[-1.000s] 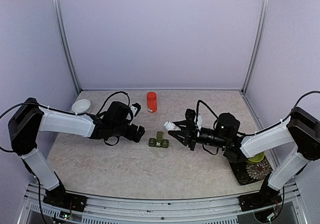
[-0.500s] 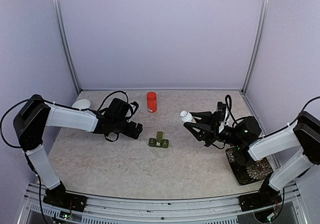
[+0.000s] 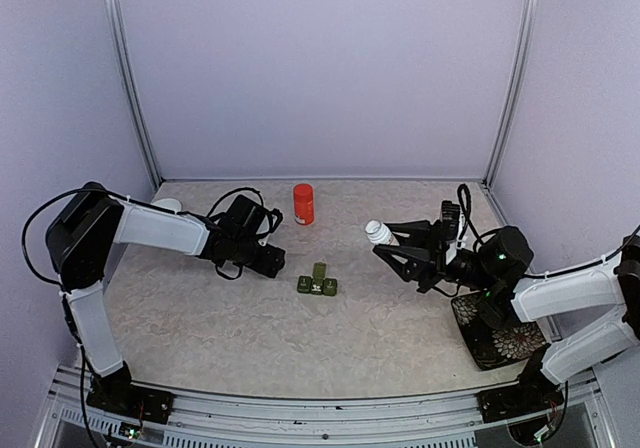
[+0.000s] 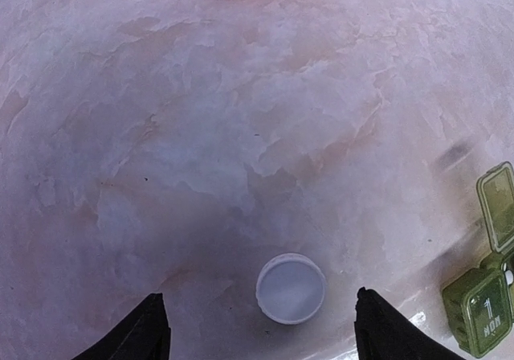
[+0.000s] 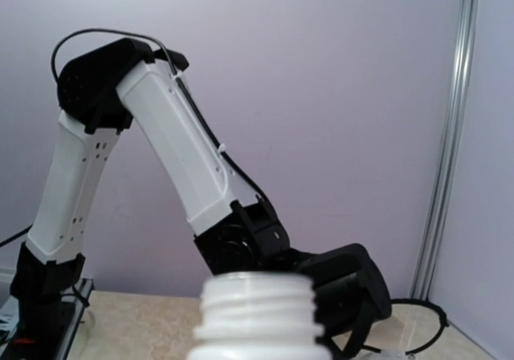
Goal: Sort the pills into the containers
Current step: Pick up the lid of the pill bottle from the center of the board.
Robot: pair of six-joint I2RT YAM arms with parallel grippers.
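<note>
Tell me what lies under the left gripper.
Below the left gripper, a round white cap lies on the table between its open fingers, touching neither. Whatever the cap covers cannot be seen.

Pill box (image 3: 317,282) sits mid-table. Open lane at its 6 o'clock, bare table (image 3: 250,338) down to the near edge. Red-orange bottle (image 3: 303,204) blocks 12 o'clock. Left gripper (image 3: 276,262) crowds 10 o'clock, with a white cap (image 4: 291,288) on the table between its spread jaws. Right gripper (image 3: 392,246), holding a white bottle (image 3: 378,232) aloft, stands at 2 o'clock with passable room beneath it.
</note>
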